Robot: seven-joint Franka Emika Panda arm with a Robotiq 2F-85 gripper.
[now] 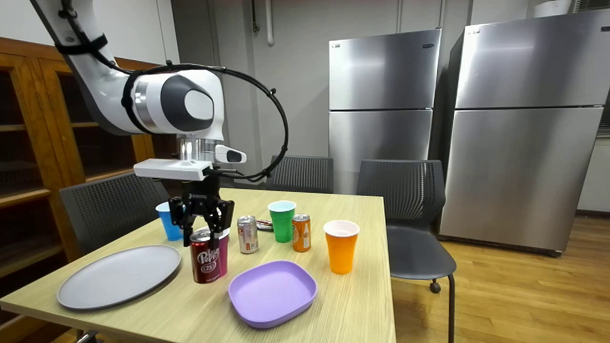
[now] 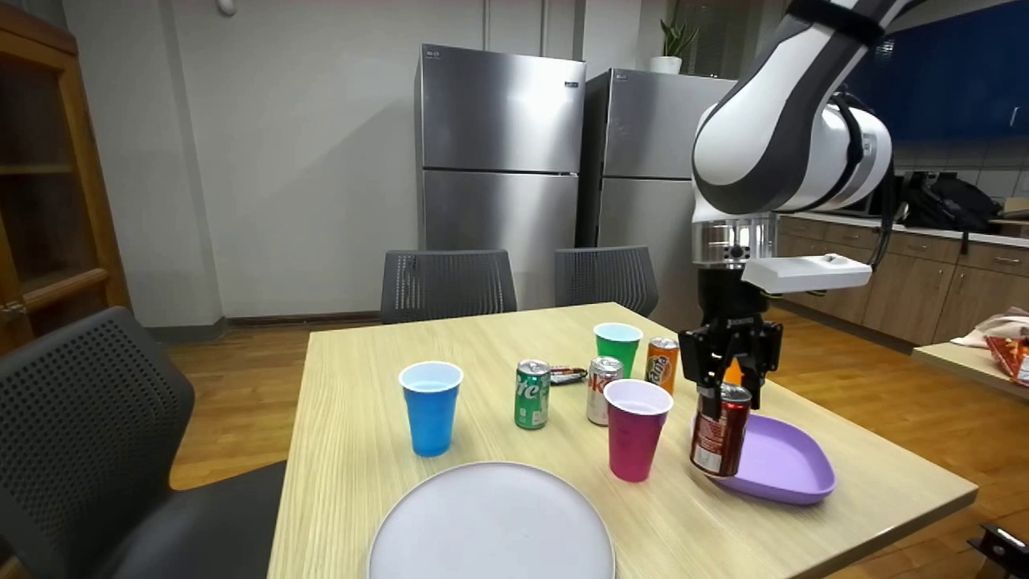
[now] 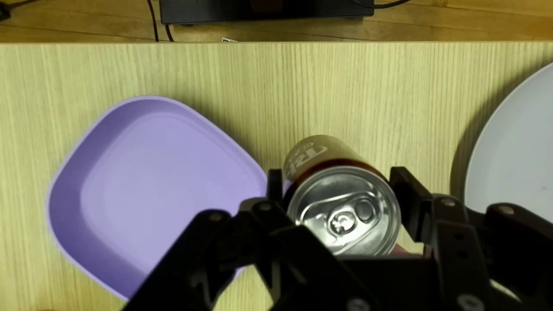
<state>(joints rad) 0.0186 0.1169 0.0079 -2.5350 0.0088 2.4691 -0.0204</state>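
Note:
A dark red Dr Pepper can (image 1: 202,267) is between the fingers of my gripper (image 1: 200,240), which is shut on its upper part. The wrist view has a black pad on either side of the can (image 3: 317,151), its silver lid facing the camera. Its base is clear of the table. Beside the can lies a purple square plate (image 3: 155,185), and on its other side a grey round plate (image 3: 518,142). A magenta cup (image 2: 635,434) stands close by; in an exterior view the can partly hides this cup (image 1: 223,257).
Farther back stand a blue cup (image 2: 432,418), a green soda can (image 2: 531,394), a silver can (image 1: 248,234), a green cup (image 1: 282,224), an orange can (image 1: 301,233) and an orange cup (image 1: 341,247). A wrapped bar (image 2: 567,375) lies among them. Chairs surround the table.

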